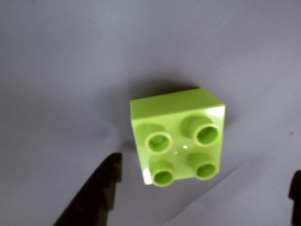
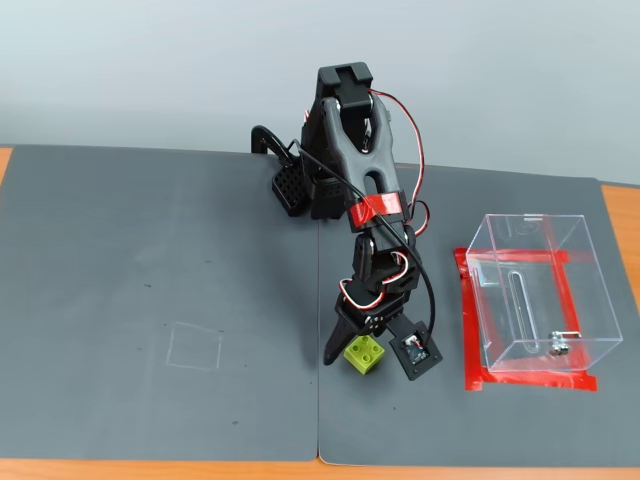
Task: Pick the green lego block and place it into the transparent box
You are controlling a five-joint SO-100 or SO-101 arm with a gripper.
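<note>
The green lego block [image 1: 178, 135] is a small lime 2x2 brick, studs up, resting on the dark grey mat. In the fixed view it [image 2: 365, 353] lies near the mat's front edge, left of the box. My gripper [image 1: 205, 167] is open and lowered around it, one dark finger to the block's left [image 1: 96, 193] and the other just showing at the right edge; neither visibly touches the block. In the fixed view the gripper [image 2: 372, 352] straddles the block. The transparent box [image 2: 535, 217] stands empty to the right on red tape [image 2: 530, 381], with a small metal fitting [image 2: 559, 344] low on its front wall.
The arm's base [image 2: 300, 185] stands at the back middle of the grey mat [image 2: 150, 280]. A faint square outline [image 2: 194, 347] is marked on the mat's left half. Orange table edge [image 2: 620, 215] shows beyond the mat at the right.
</note>
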